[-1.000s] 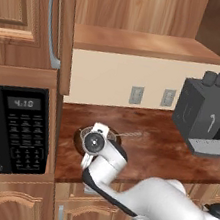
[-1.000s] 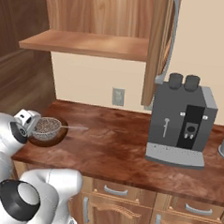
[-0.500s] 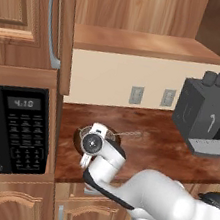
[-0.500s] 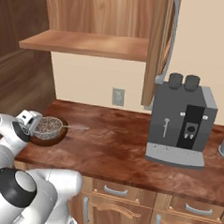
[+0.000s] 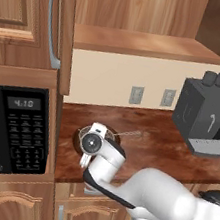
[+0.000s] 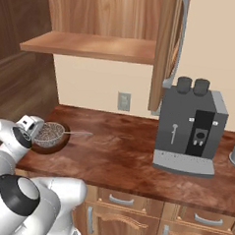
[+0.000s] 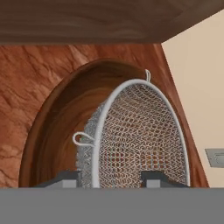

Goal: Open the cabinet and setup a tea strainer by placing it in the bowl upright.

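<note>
strainer [image 6: 49, 132] sits in bowl [image 6: 58, 144], lower left of right base view | handle points right along counter [image 6: 117, 159] | gripper [image 7: 111, 179] tips straddle strainer rim, apparently parted | cabinet [image 6: 165, 48] open

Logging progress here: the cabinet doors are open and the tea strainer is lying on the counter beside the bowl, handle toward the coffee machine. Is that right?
Not quite. The tea strainer sits inside the bowl, not beside it on the counter; the right base view shows this. The cabinet doors are open, and the handle does point toward the coffee machine.
</note>
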### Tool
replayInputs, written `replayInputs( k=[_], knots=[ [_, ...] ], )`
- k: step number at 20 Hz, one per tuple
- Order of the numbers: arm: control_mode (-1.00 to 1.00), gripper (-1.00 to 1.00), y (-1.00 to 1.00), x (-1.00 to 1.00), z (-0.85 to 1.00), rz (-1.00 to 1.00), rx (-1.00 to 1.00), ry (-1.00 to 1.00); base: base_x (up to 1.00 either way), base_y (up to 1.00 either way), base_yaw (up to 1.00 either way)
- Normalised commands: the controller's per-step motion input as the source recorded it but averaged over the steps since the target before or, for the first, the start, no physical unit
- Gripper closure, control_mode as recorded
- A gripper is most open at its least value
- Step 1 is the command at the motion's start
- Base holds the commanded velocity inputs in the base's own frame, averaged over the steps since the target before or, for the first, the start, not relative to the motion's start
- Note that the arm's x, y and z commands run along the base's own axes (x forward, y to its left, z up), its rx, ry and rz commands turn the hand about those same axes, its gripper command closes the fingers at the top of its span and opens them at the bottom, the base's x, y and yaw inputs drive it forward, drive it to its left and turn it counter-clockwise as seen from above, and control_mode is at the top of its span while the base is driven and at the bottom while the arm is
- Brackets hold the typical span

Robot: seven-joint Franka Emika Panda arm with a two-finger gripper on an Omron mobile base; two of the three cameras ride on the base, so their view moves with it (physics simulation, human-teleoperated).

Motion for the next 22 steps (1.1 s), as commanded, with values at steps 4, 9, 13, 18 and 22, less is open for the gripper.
replayInputs(
  k=[4, 9, 13, 18, 22],
  knots=[
    [-1.00, -1.00, 0.00, 0.00, 0.00, 0.00, 0.00, 0.01, 0.00, 0.00, 0.00],
    [-1.00, -1.00, 0.00, -0.01, 0.15, 0.00, 0.00, 0.06, 0.00, 0.00, 0.00],
    [-1.00, -1.00, 0.00, -0.27, 0.75, 0.00, 0.00, 0.14, 0.00, 0.00, 0.00],
    [-1.00, -1.00, -0.01, -0.53, 0.78, 0.00, 0.00, 0.13, 0.00, 0.00, 0.00],
    [-1.00, -1.00, -0.23, -0.65, 0.49, -0.02, 0.06, 0.12, 0.00, 0.00, 0.00]
  ],
)
